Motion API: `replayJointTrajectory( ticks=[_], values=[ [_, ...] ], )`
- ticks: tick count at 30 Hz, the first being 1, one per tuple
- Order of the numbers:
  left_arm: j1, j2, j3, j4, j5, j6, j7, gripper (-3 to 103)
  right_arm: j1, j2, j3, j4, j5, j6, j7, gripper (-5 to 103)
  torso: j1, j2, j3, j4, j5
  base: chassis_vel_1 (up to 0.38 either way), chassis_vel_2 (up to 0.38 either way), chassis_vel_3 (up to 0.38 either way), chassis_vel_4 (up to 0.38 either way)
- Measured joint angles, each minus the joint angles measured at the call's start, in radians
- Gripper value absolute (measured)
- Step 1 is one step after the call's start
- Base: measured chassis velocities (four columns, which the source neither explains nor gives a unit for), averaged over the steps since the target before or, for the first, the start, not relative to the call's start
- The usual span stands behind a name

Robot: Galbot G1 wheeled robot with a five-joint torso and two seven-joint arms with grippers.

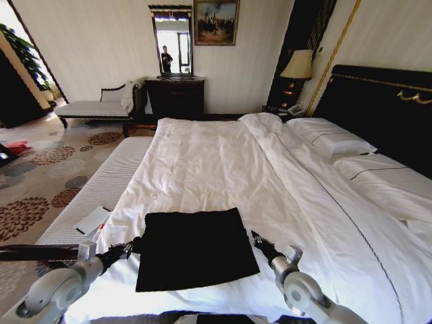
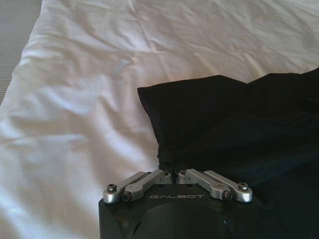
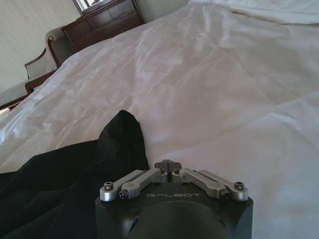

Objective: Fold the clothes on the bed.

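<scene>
— Starting at our left gripper (image 2: 173, 172): its fingers are drawn together on the near-left edge of the black short-sleeved cotton T-shirt (image 1: 194, 247), and the wrist view shows dark cloth rising in a pinched ridge straight out of the tips.

— And our right gripper (image 3: 170, 164)? We see its fingertips together too, but bare; the cloth peaks in a small fold just beside them, toward our left, and we cannot tell that any of it is caught.

— So the shirt lies between our two grippers, left one on its edge, right one (image 1: 257, 238) at its right edge near the far corner. From the head view it is already a rough rectangle, running slightly longer across the space between our arms than away from us, flat on the near part of the wide bed with the white duvet (image 1: 223, 162), well short of the pillows.

— We judge the left gripper (image 1: 132, 247) the nearer, since it already holds fabric; the right would need to shift toward our left to reach the fold.

— Both forearms come in low from the near corners, angled inward toward each other, wrists close over the duvet.
</scene>
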Motion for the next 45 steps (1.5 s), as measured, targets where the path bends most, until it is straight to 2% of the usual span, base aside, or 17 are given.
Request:
replayJointTrajectory(
  ticks=[1,3,4,5,6,8,10,13,14,15,17,20,22,25,27,31,45],
  values=[
    [0.000,0.000,-0.001,0.000,0.002,-0.001,0.000,1,0.000,0.000,0.001,0.000,-0.002,0.000,0.002,-1,0.000,0.000,0.000,0.0000,0.0000,0.000,0.000,0.000,0.000],
    [-0.016,-0.012,-0.010,-0.003,0.011,-0.005,0.000,2,0.021,0.008,0.015,-0.002,-0.008,0.003,0.006,9,0.000,0.000,0.000,0.0000,0.0001,0.000,0.000,0.000,0.000],
    [-0.028,-0.022,-0.013,-0.006,0.007,-0.004,-0.001,7,0.033,0.011,0.022,-0.002,-0.002,0.004,0.007,15,0.000,0.000,0.000,0.0001,0.0000,0.000,0.000,0.000,0.000],
    [-0.028,-0.022,-0.013,-0.006,0.007,-0.004,-0.001,7,0.033,0.011,0.022,-0.002,-0.002,0.004,0.007,15,0.000,0.000,0.000,0.0001,0.0000,0.000,0.000,0.000,0.000],
    [-0.036,-0.027,-0.015,-0.008,0.003,-0.003,-0.002,12,0.042,0.013,0.026,-0.002,0.004,0.004,0.009,15,0.000,0.000,0.000,0.0000,0.0000,0.000,0.000,0.000,0.000],
    [-0.069,-0.053,-0.027,-0.023,-0.020,0.010,-0.003,24,0.088,0.020,0.046,-0.004,0.035,0.003,0.016,25,0.000,0.000,0.000,0.0001,0.0001,0.000,0.000,0.000,0.000],
    [-0.084,-0.064,-0.033,-0.032,-0.036,0.017,-0.003,24,0.105,0.022,0.055,-0.006,0.053,0.001,0.019,31,0.000,0.000,0.000,0.0002,0.0001,0.000,0.000,0.000,0.000],
    [-0.148,-0.106,-0.042,-0.052,-0.107,0.045,-0.006,40,0.156,0.024,0.078,-0.015,0.101,-0.012,0.023,47,0.000,0.000,0.000,0.0003,0.0002,0.000,0.000,0.000,0.000],
    [-0.179,-0.121,-0.040,-0.048,-0.131,0.056,-0.014,45,0.167,0.024,0.082,-0.022,0.109,-0.016,0.023,47,0.000,0.000,0.000,0.0003,0.0002,0.000,0.000,0.000,0.000],
    [-0.225,-0.142,-0.030,-0.030,-0.161,0.074,-0.028,51,0.179,0.027,0.084,-0.032,0.114,-0.019,0.022,52,0.000,0.000,0.000,0.0001,0.0003,0.000,0.000,0.000,0.000],
    [-0.260,-0.157,-0.019,-0.010,-0.177,0.086,-0.040,51,0.187,0.030,0.084,-0.041,0.116,-0.021,0.020,58,0.000,0.000,0.000,0.0000,0.0000,0.000,0.000,0.000,0.000],
    [-0.365,-0.201,0.017,0.065,-0.220,0.130,-0.057,68,0.202,0.043,0.083,-0.065,0.117,-0.024,0.011,74,0.000,0.000,0.000,-0.0002,-0.0002,0.000,0.000,0.000,0.000],
    [-0.391,-0.212,0.025,0.088,-0.239,0.146,-0.058,73,0.205,0.048,0.081,-0.072,0.117,-0.024,0.008,74,0.000,0.000,0.000,-0.0002,-0.0003,0.000,0.000,0.000,0.000],
    [-0.446,-0.226,0.032,0.151,-0.282,0.181,-0.042,84,0.207,0.060,0.076,-0.093,0.114,-0.024,0.003,90,0.000,0.000,0.000,-0.0002,0.0001,0.000,0.000,0.000,0.000],
    [-0.470,-0.235,0.033,0.198,-0.306,0.195,-0.027,89,0.207,0.066,0.072,-0.108,0.110,-0.024,0.001,95,0.000,0.000,0.000,-0.0001,0.0002,0.000,0.000,0.000,0.000],
    [-0.497,-0.266,0.042,0.261,-0.348,0.219,-0.001,99,0.217,0.071,0.064,-0.134,0.107,-0.024,-0.004,100,0.000,0.000,0.000,0.0001,-0.0002,0.000,0.000,0.000,0.000],
    [-0.602,-0.355,0.111,0.413,-0.312,0.225,0.022,100,0.270,0.087,0.013,-0.188,0.092,-0.028,-0.001,100,0.000,0.000,0.000,-0.0002,0.0001,0.000,0.000,0.000,0.000]
  ],
)
